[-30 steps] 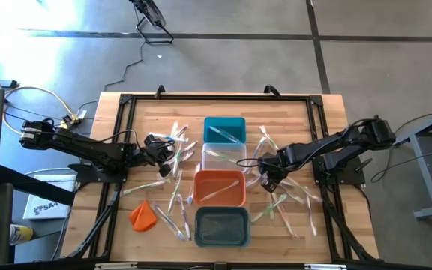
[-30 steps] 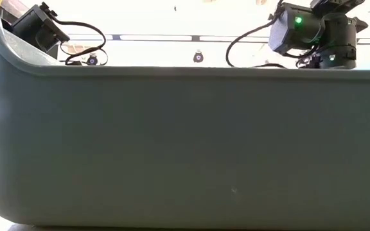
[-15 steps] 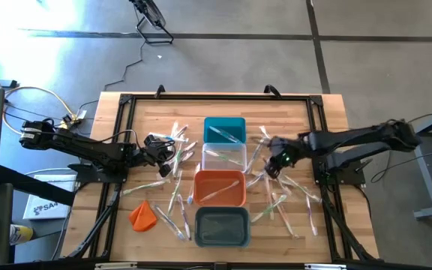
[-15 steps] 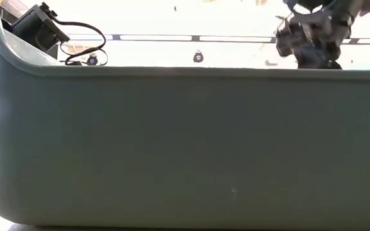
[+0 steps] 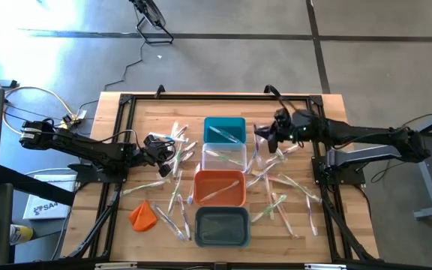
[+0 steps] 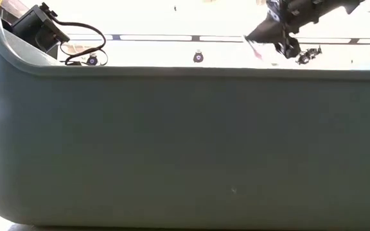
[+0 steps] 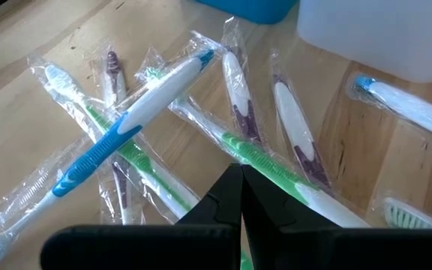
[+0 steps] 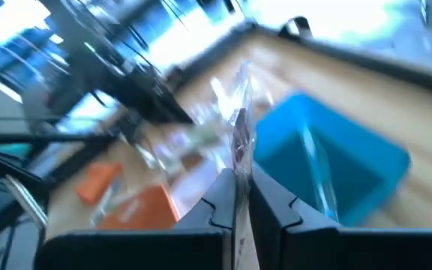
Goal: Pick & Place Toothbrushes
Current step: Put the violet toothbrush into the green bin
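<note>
Many wrapped toothbrushes lie flat on the wooden table, left [image 5: 172, 150] and right [image 5: 283, 187] of a row of bins. My right gripper [image 5: 265, 135] is up off the table beside the teal bin's [image 5: 224, 129] right side, shut on one wrapped white-and-purple toothbrush [image 8: 238, 127]. It also shows in the low view [image 6: 280, 29], with the wrapper [image 6: 255, 49] below it. My left gripper [image 7: 240, 180] is shut, low over a green-and-white toothbrush [image 7: 265, 154] in the left pile; I cannot tell whether it touches it. My right gripper pinches the wrapped toothbrush between its two fingers, on the stick and its clear wrapper [image 8: 238, 161]. The toothbrush runs on past the fingertips, in line with the fingers, lifted clear of the table. Which end of it the fingers have is hidden by them.
A clear bin [image 5: 223, 157], an orange bin [image 5: 220, 187] and a grey bin [image 5: 221, 226] follow the teal one toward the near edge. The grey bin's wall [image 6: 185, 147] fills the low view. An orange lump [image 5: 142, 216] lies near left. A black frame [image 5: 122, 135] borders the table.
My right gripper has risen from the right pile and gone toward the far edge and the teal bin, turning as it went. It stays shut on the wrapped toothbrush, now lifted clear of the table.
</note>
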Robot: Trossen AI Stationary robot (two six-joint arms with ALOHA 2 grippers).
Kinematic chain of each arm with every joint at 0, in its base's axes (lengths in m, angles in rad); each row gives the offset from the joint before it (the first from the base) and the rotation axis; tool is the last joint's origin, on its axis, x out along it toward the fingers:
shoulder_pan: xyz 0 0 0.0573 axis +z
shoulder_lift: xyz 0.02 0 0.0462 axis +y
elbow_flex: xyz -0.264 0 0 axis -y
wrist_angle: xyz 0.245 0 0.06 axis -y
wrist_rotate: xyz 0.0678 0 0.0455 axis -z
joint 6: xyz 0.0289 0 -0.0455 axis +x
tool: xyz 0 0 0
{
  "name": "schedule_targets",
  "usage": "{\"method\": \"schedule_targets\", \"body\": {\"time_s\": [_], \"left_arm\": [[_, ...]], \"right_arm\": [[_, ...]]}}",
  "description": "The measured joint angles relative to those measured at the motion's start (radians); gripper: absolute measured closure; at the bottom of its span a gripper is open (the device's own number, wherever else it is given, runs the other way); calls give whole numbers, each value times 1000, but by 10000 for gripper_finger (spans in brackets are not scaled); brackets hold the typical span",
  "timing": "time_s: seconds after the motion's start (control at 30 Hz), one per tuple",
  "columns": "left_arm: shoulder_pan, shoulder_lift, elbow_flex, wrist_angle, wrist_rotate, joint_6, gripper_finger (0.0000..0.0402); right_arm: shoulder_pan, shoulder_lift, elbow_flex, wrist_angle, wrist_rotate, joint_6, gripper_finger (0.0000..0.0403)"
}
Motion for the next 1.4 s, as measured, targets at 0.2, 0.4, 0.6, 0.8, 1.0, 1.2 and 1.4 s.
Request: {"method": "schedule_targets", "body": {"time_s": [0.2,0.4,0.6,0.8,1.0,1.2,1.4], "left_arm": [[0,0,0,0,0,0,401],[0,0,0,1,1,-16,401],[0,0,0,1,1,-31,401],[0,0,0,0,1,-29,401],[0,0,0,0,1,-26,401],[0,0,0,-4,1,-26,401],[0,0,0,-7,2,-26,401]], "right_arm": [[-55,6,0,235,-64,-110,393],[-81,5,0,371,-153,-151,393],[-50,6,0,380,-186,-101,393],[86,13,0,391,-55,-91,393],[254,73,8,433,192,-91,393],[374,197,115,421,343,-102,393],[421,342,272,286,395,-125,393]]}}
